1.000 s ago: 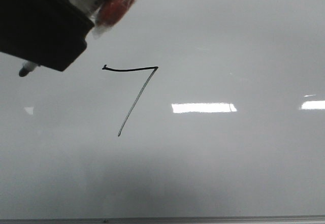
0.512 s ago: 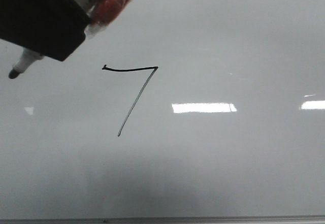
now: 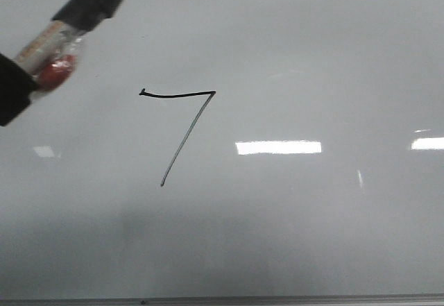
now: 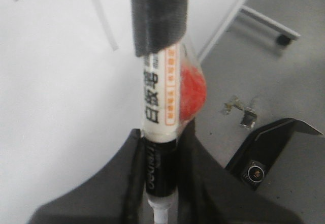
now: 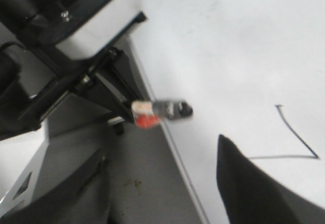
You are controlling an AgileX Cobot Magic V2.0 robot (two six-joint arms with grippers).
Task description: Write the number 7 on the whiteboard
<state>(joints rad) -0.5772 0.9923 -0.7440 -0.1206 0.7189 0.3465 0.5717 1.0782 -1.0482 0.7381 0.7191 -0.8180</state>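
The number 7 [image 3: 182,125] is a thin black line on the whiteboard [image 3: 312,236], which fills the front view. My left gripper [image 3: 8,96] is at the far left edge, shut on a white marker [image 3: 66,28] with a black taped end and a red blob on its side. The marker is off to the left of the 7 and its tip is hidden. In the left wrist view the fingers [image 4: 122,173] clamp the marker [image 4: 160,97]. My right gripper [image 5: 162,183] is open and empty over the board's edge, and the 7 [image 5: 297,142] also shows in its wrist view.
The board's thin grey metal edge [image 3: 222,299] runs along the near side. Off the board's side lie a grey floor [image 5: 137,183] and a stand leg with a caster [image 4: 277,31]. A black unit with a round socket [image 4: 264,158] sits near my left gripper.
My left gripper has moved left, mostly out of the front view. The marker has moved left with it, its taped end still pointing up and right. Its tip is no longer visible. The 7 is unchanged.
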